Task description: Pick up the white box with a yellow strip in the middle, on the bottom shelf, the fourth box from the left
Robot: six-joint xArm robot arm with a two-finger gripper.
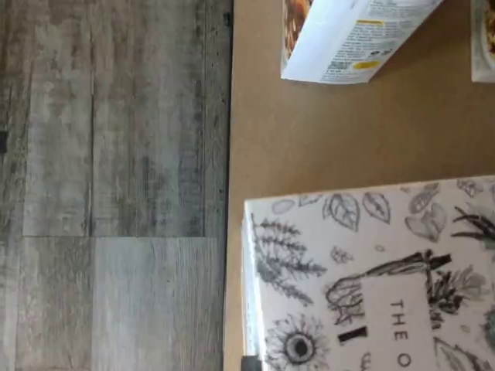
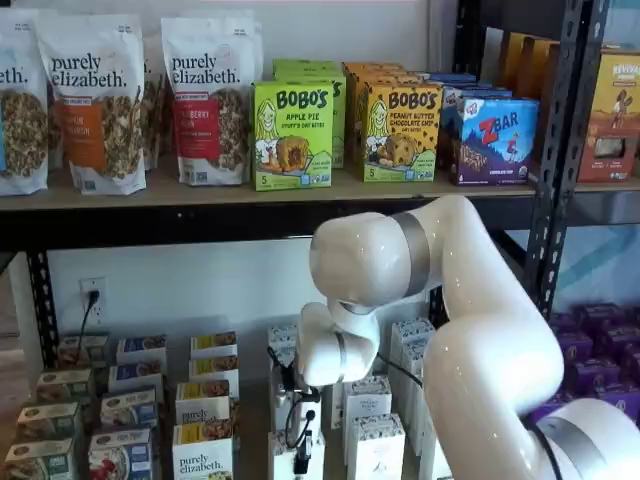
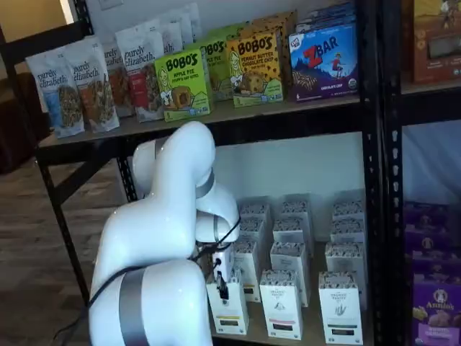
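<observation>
Several tall white cartons with dark-speckled tops stand in rows on the bottom shelf [image 3: 253,330]. The gripper [image 3: 222,286] hangs from the white arm right over the front white box [image 3: 229,311] of the leftmost row; both also show in a shelf view, gripper [image 2: 301,440] and box [image 2: 285,462]. Only dark finger parts and a cable show, so I cannot tell a gap or a hold. In the wrist view the box's top [image 1: 371,278], printed with black plant drawings, lies on the tan board [image 1: 309,147] close to its front edge.
Shorter "purely elizabeth" boxes [image 2: 203,450] stand to the left, one also in the wrist view [image 1: 348,39]. More white cartons [image 3: 281,303] stand to the right, then purple boxes [image 3: 436,303] beyond a black upright [image 3: 374,180]. The upper shelf rail [image 2: 200,215] is overhead. Wood floor [image 1: 108,185] lies in front.
</observation>
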